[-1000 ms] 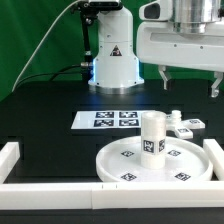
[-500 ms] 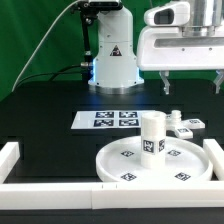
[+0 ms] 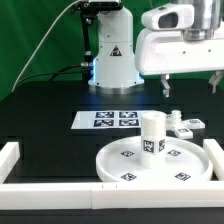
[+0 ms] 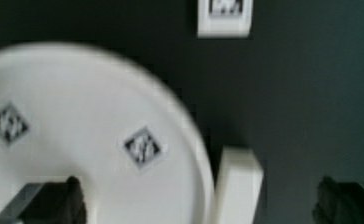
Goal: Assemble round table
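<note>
Flat white tagged round disc [image 3: 113, 162], short tagged cylindrical leg [image 3: 152, 134] upright on its centre.

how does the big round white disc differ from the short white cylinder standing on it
The large round white plastic disc is wide and lies flat; the short white cylindrical leg is narrow and stands upright at the disc's middle. The disc shows several tags on top; the leg shows two on its side. Both are white with black-and-white square tags.
</note>
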Controlling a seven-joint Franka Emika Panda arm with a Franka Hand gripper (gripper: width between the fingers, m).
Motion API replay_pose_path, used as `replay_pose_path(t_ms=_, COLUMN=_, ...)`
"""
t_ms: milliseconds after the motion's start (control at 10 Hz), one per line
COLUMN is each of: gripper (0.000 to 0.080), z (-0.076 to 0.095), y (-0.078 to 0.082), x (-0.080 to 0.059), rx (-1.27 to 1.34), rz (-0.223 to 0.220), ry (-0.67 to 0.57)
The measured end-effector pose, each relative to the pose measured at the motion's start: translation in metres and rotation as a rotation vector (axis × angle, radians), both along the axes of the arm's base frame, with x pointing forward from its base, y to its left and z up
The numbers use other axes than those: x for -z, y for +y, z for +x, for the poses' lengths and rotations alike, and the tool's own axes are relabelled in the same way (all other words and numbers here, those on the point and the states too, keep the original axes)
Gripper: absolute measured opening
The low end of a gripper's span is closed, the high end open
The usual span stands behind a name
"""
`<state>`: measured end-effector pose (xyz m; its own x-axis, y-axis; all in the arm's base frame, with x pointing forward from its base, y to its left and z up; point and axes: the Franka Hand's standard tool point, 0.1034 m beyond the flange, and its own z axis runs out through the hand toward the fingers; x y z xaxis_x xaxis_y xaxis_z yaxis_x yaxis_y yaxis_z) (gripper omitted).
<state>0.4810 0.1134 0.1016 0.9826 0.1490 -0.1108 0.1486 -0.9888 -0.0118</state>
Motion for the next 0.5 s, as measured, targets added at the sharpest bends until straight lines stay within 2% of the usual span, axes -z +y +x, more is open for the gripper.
replay_pose_path(t_ms=100, gripper=0.0649, z=-0.004, y=0.001, x=0.0, rx=0.008, rz=-0.013, ry=0.015)
replay_pose_path(t_ms=200, gripper=0.0649, z=-0.012, y=0.004, x=-0.002, rx=0.005, rz=-0.055, ry=0.097)
replay_pose_path(t_ms=400, gripper=0.0649, z=-0.009, y=-0.001, x=-0.001, rx=0.014, rz=-0.078, ry=0.192)
replay_pose_path(t_ms=500, gripper=0.0649, z=-0.014, y=-0.002, x=0.001, rx=0.005, rz=-0.095, ry=0.262)
